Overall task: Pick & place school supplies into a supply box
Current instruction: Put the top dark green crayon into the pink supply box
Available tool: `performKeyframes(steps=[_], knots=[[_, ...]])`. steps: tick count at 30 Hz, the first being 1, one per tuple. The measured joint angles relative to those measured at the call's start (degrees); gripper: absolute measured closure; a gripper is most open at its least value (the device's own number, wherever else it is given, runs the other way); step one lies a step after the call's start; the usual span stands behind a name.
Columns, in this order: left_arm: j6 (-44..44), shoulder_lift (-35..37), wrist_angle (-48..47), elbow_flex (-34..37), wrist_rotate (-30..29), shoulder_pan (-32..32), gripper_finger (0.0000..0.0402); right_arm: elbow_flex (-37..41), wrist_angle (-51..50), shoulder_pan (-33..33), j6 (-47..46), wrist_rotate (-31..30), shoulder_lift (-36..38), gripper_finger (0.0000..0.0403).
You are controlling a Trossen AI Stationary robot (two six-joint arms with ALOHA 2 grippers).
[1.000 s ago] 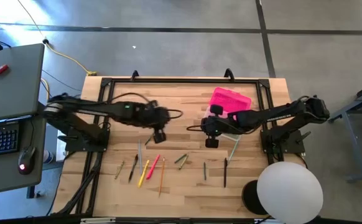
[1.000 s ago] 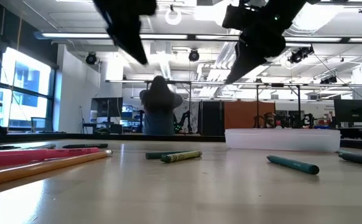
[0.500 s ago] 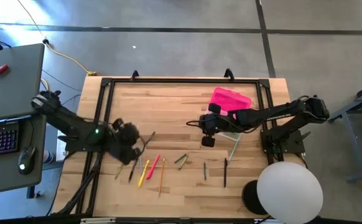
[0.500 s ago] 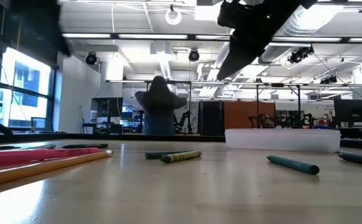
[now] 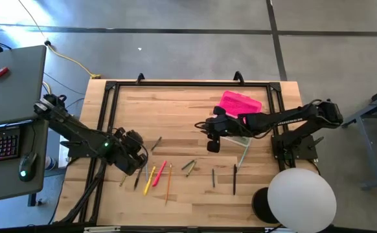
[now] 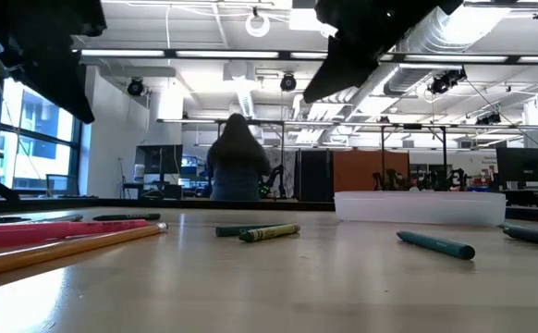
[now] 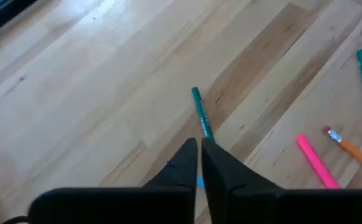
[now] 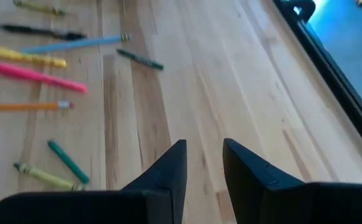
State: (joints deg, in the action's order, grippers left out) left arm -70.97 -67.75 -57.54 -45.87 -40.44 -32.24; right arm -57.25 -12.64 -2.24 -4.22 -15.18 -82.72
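Most of the job is left: pens and pencils (image 5: 157, 173) lie scattered near the surface's front edge. My left gripper (image 7: 199, 163) is nearly closed over a teal pen (image 7: 201, 114); my right gripper (image 8: 204, 167) hangs part-open, empty, beside the supply box (image 5: 241, 103).

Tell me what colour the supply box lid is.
Bright pink lid, clearest in the high view.

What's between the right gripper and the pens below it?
Nothing: in the high view bare wood separates the right gripper from the nearest pens. The right wrist view shows the same bare table ahead of it.
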Motion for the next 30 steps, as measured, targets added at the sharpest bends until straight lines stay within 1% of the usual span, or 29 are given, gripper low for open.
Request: performKeyframes(steps=[2, 7, 10, 13, 15, 18, 24, 30], knots=[[0.36, -0.04, 0.92, 0.1, 1.04, 0.9, 0.0321, 0.0, 0.84, 0.0, 0.12, -0.07, 0.0, 0.032], [4.37, -0.9, 10.04, 3.67, -2.04, 2.44, 0.0255, 0.0, 0.87, 0.0, 0.17, -0.07, 0.0, 0.032], [6.95, -2.49, 19.19, 7.16, -4.53, 2.33, 0.0223, 0.0, 0.89, 0.0, 0.17, -0.01, 0.0, 0.032], [9.13, -4.02, 28.47, 10.97, -5.39, 2.24, 0.0205, 0.0, 0.87, 0.0, 0.17, 0.59, 0.0, 0.032], [9.92, -5.39, 33.04, 13.31, -6.46, 2.24, 0.0199, 0.0, 0.87, 0.0, 0.19, 0.59, 0.0, 0.032], [11.19, -8.0, 39.12, 15.63, -9.95, 2.25, 0.0197, 0.0, 0.86, 0.0, 0.19, 0.59, -0.02, 0.032], [9.3, -12.76, 43.26, 18.48, -16.1, 2.28, 0.0204, 0.0, 0.8, 0.0, 0.19, 0.61, -0.02, 0.032], [7.73, -17.72, 47.55, 18.91, -15.28, 4.46, 0.0207, 0.0, 0.98, 0.0, 0.19, 0.61, -0.04, 0.032]])
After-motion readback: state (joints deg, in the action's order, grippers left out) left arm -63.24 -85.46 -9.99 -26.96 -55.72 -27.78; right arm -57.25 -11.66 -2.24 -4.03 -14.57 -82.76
